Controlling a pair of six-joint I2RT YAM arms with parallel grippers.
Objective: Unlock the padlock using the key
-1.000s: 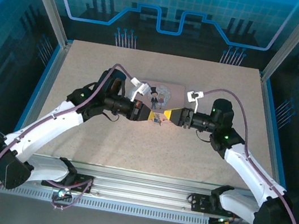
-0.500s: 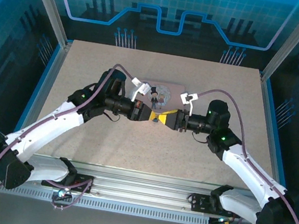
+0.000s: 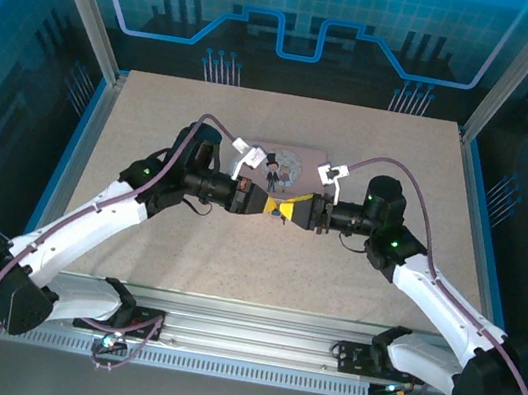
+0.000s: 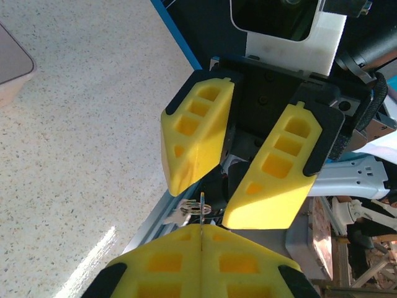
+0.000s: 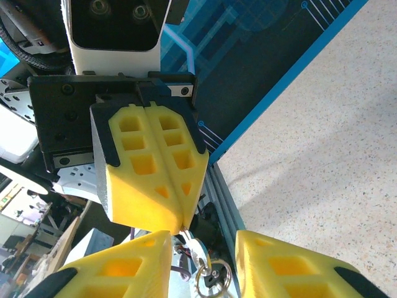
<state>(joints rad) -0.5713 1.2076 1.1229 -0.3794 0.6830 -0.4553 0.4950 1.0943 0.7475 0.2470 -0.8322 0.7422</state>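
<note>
My left gripper (image 3: 273, 205) and right gripper (image 3: 293, 209) meet tip to tip above the table, in front of the pink tin (image 3: 286, 165). The left gripper (image 4: 202, 234) is shut on the key (image 4: 202, 216), a thin silvery blade that sticks out edge-on from between its yellow pads, with a small wire ring (image 4: 197, 209) on it. The right gripper (image 5: 205, 264) stands open on both sides of the key (image 5: 198, 251), and the ring (image 5: 212, 274) hangs between its fingers without touching either. The padlock is hidden.
The pink tin's corner (image 4: 11, 62) lies on the speckled table (image 4: 80, 143) to the left. The blue side rail (image 5: 260, 112) and metal frame run along the table's edges. Bare tabletop (image 3: 264, 258) stretches in front of the two arms.
The right gripper has moved left until its tips meet the left gripper's, and its jaws have narrowed around the key. The left arm has held still.
</note>
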